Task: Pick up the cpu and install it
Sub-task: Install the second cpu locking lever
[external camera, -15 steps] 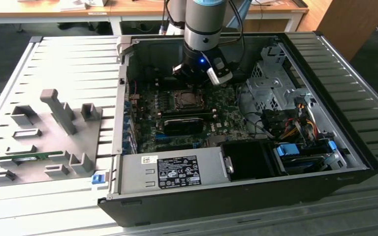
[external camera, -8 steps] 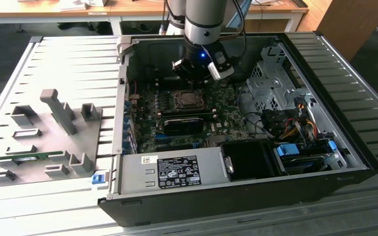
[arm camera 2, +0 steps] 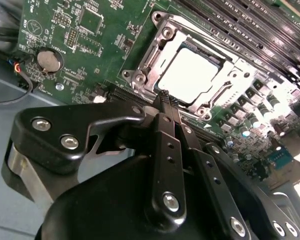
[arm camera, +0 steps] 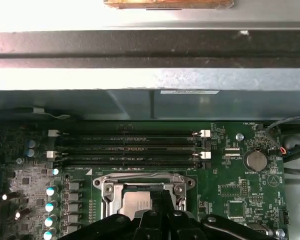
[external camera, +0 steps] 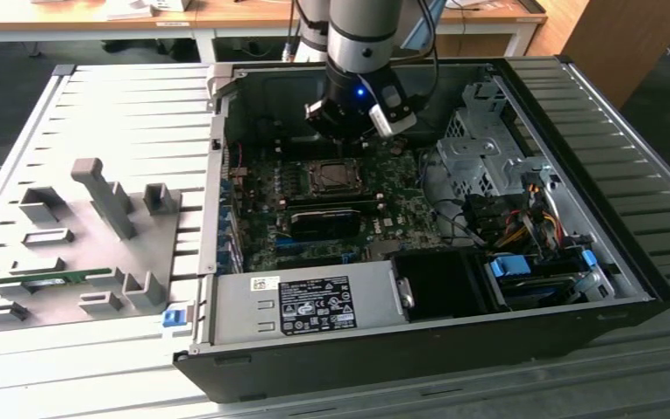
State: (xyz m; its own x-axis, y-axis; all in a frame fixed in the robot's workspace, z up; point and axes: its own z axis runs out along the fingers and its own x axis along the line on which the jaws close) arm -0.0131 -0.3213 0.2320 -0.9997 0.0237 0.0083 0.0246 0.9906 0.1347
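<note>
The ribbed grey metal tabletop (external camera: 102, 113) carried an open black desktop computer case (external camera: 428, 349) lying on its side, and beside it, toward the exterior view's left, a grey plastic holder tray with upright slots (external camera: 85, 253) that held a long narrow green memory stick (external camera: 44, 279). Inside the case lay the green motherboard (external camera: 399, 205), with a silver power supply box (external camera: 300, 304) along its near edge and a bundle of coloured cables (external camera: 527, 218) toward the exterior view's right. The grey robot arm (external camera: 365, 35) reached down into the case above the board's far part. Its black gripper (arm camera 2: 166, 100) hung just above the board with the jaws pressed together, tip against tip, and nothing between them. Four black memory slots (arm camera: 130, 147) ran side by side next to the dark square socket with a metal frame (arm camera: 145, 187). The cpu (arm camera 2: 190, 75), a flat square chip with a shiny silver-grey top, sat in that socket, with the frame around it, just beyond the closed fingertips (arm camera 2: 163, 96). A round silver coin battery (arm camera: 255, 160) sat on the board well apart from the socket.
</note>
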